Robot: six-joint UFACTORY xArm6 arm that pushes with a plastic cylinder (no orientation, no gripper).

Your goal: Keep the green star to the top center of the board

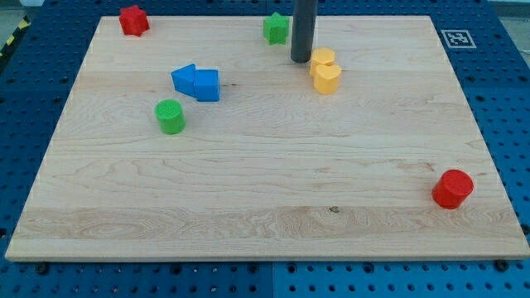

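Note:
The green star [276,28] sits near the board's top edge, about at its centre. My tip [301,60] rests on the board just right of and below the star, a small gap apart from it. The dark rod rises from there out of the view's top. Two yellow blocks lie right of the tip: a small yellow one [323,57] almost touching the rod, and a yellow heart [326,78] just below it.
A red star [133,20] lies at the top left corner. Two blue blocks [197,82] touch each other at left of centre, with a green cylinder [171,116] below them. A red cylinder [452,189] stands near the lower right. The wooden board [265,207] lies on a blue pegboard.

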